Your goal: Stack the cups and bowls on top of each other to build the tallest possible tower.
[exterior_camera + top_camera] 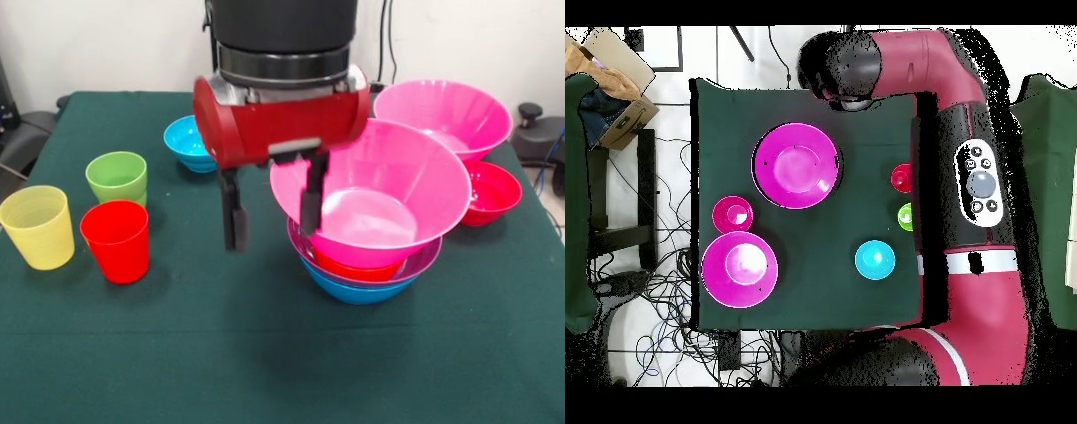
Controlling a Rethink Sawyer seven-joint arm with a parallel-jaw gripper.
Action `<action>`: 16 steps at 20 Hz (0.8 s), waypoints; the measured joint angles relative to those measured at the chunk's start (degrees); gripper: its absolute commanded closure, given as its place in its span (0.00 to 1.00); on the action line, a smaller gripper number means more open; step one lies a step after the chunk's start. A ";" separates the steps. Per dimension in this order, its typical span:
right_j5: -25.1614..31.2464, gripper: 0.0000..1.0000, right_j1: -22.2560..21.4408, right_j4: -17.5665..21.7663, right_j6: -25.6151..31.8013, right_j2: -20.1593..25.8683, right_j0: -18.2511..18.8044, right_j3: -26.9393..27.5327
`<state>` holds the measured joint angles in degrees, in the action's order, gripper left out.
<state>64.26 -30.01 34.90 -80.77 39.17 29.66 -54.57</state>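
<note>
1. Green cloth (265, 371) covers your table.
2. Your gripper (272, 212) hangs spread, empty, clear of the pink bowl atop the tower (362, 284).
3. Cups (116, 238) wait left, unstacked.

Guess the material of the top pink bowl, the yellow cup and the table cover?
Top pink bowl: likely glossy hard plastic, with bright highlights on its floor. Yellow cup: translucent plastic, with light passing through its wall. Table cover: dark green matte cloth, maybe felt, with no shine.
</note>
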 measured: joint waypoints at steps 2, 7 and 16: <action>7.56 0.00 0.14 -0.20 0.00 -0.74 -0.79 1.98; 25.82 0.00 0.24 -0.19 0.00 -1.78 -2.62 6.09; 52.47 0.00 0.94 6.18 0.00 -1.61 -6.85 19.50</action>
<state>116.73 -29.06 41.08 -80.77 37.56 22.81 -35.07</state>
